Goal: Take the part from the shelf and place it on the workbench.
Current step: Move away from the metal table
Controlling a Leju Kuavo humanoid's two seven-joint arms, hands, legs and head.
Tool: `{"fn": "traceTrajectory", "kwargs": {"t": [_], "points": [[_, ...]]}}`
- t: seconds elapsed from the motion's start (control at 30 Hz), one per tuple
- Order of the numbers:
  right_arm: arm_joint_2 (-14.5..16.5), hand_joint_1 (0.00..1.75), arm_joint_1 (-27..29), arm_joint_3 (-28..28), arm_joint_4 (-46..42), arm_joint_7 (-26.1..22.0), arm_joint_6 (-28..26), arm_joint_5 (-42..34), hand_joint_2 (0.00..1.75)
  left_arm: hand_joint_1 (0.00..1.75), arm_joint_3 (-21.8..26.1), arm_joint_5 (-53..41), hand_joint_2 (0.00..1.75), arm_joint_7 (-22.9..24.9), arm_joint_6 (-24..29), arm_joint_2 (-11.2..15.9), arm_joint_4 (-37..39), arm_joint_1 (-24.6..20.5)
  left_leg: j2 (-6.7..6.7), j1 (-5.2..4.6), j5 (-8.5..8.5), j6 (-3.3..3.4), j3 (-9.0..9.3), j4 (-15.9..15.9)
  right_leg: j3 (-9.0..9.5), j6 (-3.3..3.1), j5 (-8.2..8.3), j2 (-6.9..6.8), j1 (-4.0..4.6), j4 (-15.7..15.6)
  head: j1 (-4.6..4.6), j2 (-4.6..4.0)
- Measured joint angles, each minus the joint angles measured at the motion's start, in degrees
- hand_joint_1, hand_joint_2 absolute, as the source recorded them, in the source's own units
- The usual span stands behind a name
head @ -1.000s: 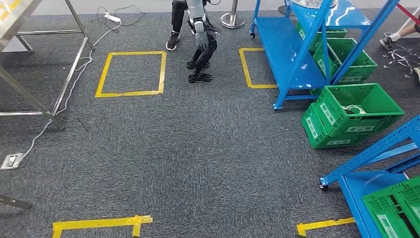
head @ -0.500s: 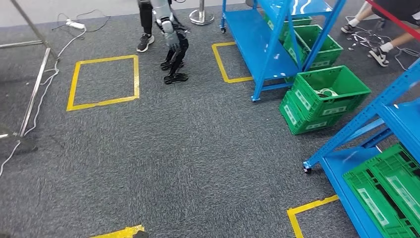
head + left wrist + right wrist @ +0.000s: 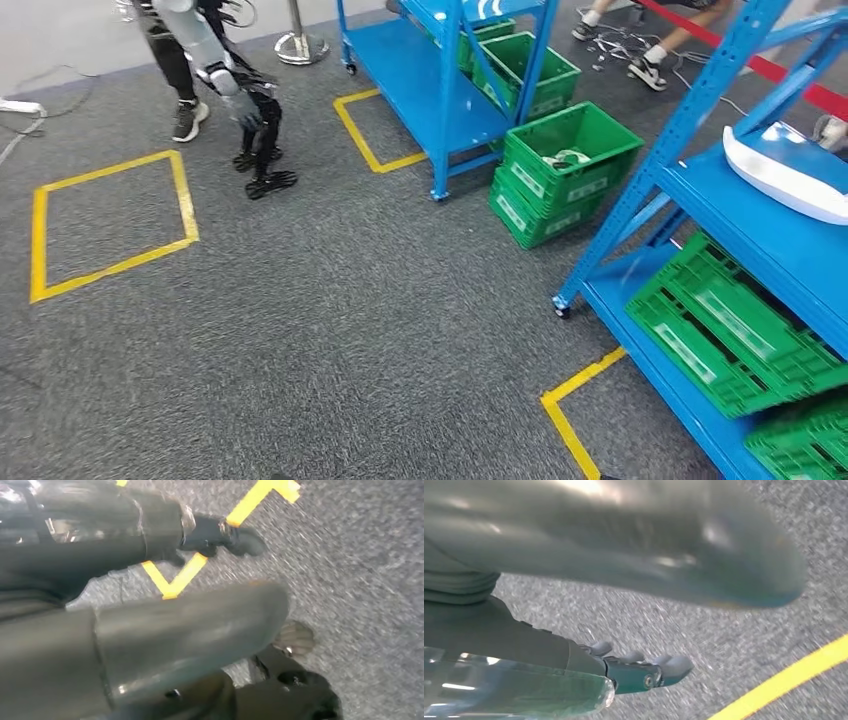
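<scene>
We have the blue shelf (image 3: 700, 215) off to our right before reaching for the white part (image 3: 790, 172); our hands' state we cannot tell.

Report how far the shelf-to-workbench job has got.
Done: nothing yet; the white part lies on the blue shelf. In hand: the approach, with the shelf close on the right. Left: grasp the part, carry it, set it on the workbench.

Grey carpet floor (image 3: 330, 330) with yellow tape squares (image 3: 110, 225) beside blue racks (image 3: 440, 80)
</scene>
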Motion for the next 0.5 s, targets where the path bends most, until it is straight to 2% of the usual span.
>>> {"fn": "traceTrajectory", "kwargs": {"t": [0.03,0.07,0.1,0.17,0.2,0.23,0.27,0.3,0.37,0.4,0.43,0.47,0.5], "points": [[0.0,0.0,0.0,0.0,0.0,0.0,0.0,0.0,0.0,0.0,0.0,0.0,0.0,0.0,0.0,0.0,0.0,0.0,0.84,-0.04,-0.07,0.31,0.18,-0.2,-0.17,0.32,-0.02,0.49,-0.16,-0.1,0.0,0.0],[0.1,0.0,0.1,0.0,0.0,0.0,0.0,0.0,0.0,0.0,0.0,0.0,0.0,0.0,0.0,0.0,0.0,-0.1,1.79,-0.03,-0.09,0.62,0.5,-0.5,-0.35,0.63,-0.3,-0.3,-0.17,0.3,0.11,0.0],[0.1,0.0,0.1,0.1,0.0,0.0,-0.1,-0.1,0.0,0.0,0.0,0.0,0.0,0.0,0.0,0.1,0.0,-0.1,2.85,-0.02,-0.12,0.93,0.88,-0.9,-0.98,0.91,-1.07,-1.86,-0.12,1.5,0.43,0.0],[0.1,0.0,-0.2,0.1,0.0,0.0,-0.1,-0.2,0.0,0.0,0.0,0.0,0.0,0.2,-0.1,0.1,0.0,0.0,5.22,-0.16,-0.42,1.4,1.55,-1.3,-4.12,1.48,-3.97,-5.83,-0.06,7.5,1.36,0.0],[0.1,0.0,-0.3,0.2,0.0,0.1,-0.1,-0.3,0.0,0.0,0.0,-0.1,0.0,0.3,-0.2,0.1,0.0,0.1,6.41,-0.27,-0.66,1.5,1.73,-1.3,-6.29,1.72,-5.48,-6.72,-0.17,11.3,1.74,0.0],[0.1,0.0,-0.3,0.2,0.0,0.2,-0.1,-0.4,0.0,0.0,0.0,-0.1,0.0,0.5,-0.3,0.1,0.0,0.2,7.51,-0.35,-0.92,1.53,1.89,-1.3,-8.09,1.91,-6.29,-7.07,-0.28,14.4,1.9,0.0],[0.1,0.0,-0.2,0.3,0.0,0.4,-0.1,-0.5,0.0,0.0,0.0,-0.2,0.0,0.7,-0.4,0.1,0.0,0.2,8.45,-0.38,-1.18,1.5,2.09,-1.3,-9.02,2.0,-6.02,-7.25,-0.37,15.7,1.99,0.0],[0.1,0.0,0.1,0.3,0.0,0.6,-0.1,-0.5,0.0,0.0,0.0,-0.3,0.0,0.9,-0.4,0.1,0.0,0.1,9.21,-0.4,-1.44,1.42,2.36,-1.3,-8.82,1.99,-4.62,-7.41,-0.41,14.8,2.09,0.0],[0.0,0.0,0.5,0.4,0.1,1.0,-0.1,-0.6,0.0,0.0,0.0,-0.5,0.0,1.0,-0.3,0.1,0.0,0.0,10.43,-0.39,-2.01,1.19,3.06,-1.4,-5.66,1.5,-0.16,-8.73,-0.21,7.8,2.45,0.0],[-0.1,0.0,0.5,0.4,0.2,1.2,-0.1,-0.5,0.0,0.0,0.0,-0.5,0.0,0.9,-0.2,0.0,0.0,-0.1,10.93,-0.47,-2.28,0.98,3.37,-1.4,-3.9,1.12,1.25,-9.83,0.13,4.3,2.63,0.0],[-0.2,0.0,0.4,0.4,0.2,1.3,-0.1,-0.5,0.0,0.0,0.0,-0.5,0.0,0.8,-0.1,0.0,0.0,-0.2,11.38,-0.54,-2.5,0.73,3.57,-1.4,-2.68,0.72,1.86,-10.79,0.46,1.8,2.82,0.0],[-0.3,0.0,0.3,0.5,0.2,1.4,-0.1,-0.5,0.0,0.0,0.0,-0.5,0.0,0.7,-0.1,-0.1,0.0,-0.3,11.81,-0.6,-2.67,0.45,3.68,-1.4,-2.14,0.37,1.68,-11.35,0.79,0.7,2.88,0.0],[-0.4,0.0,0.3,0.7,0.2,1.4,-0.1,-0.5,0.0,0.0,0.0,-0.5,0.0,0.7,-0.1,-0.2,0.0,-0.3,12.27,-0.63,-2.79,0.15,3.88,-1.5,-2.06,0.09,1.38,-11.24,1.03,0.5,2.85,0.0]]}}
